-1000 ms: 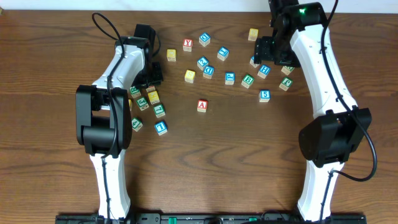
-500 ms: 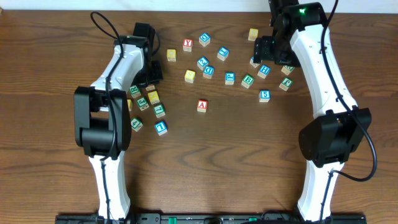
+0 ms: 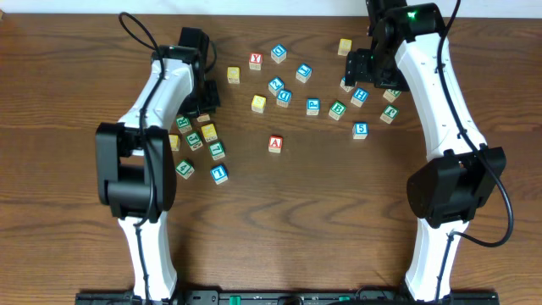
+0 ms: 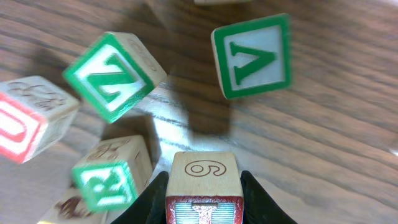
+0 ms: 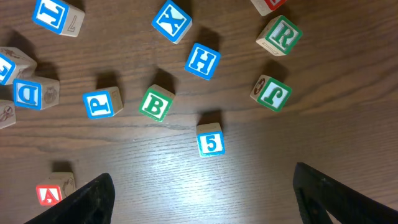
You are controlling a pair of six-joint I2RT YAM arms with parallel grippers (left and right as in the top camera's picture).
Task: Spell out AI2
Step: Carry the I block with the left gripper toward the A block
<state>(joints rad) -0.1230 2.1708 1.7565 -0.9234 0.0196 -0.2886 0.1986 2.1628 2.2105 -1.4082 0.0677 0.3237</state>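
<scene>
Wooden blocks point(image 4: 252, 56) (painted faces) on glossy woodgrain table point(image 4: 323, 143).

Open wood rings the A block point(image 3: 275, 143); scattered blocks point(image 3: 313, 106) crowd the table's point(image 3: 339, 220) far half.

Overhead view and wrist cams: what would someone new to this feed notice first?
Lettered blocks lie scattered across the far half of the table, with the red A block alone nearer the middle. In the left wrist view, the left gripper is clamped on a wooden block. The right gripper hangs open over the blue 5 block.
</scene>
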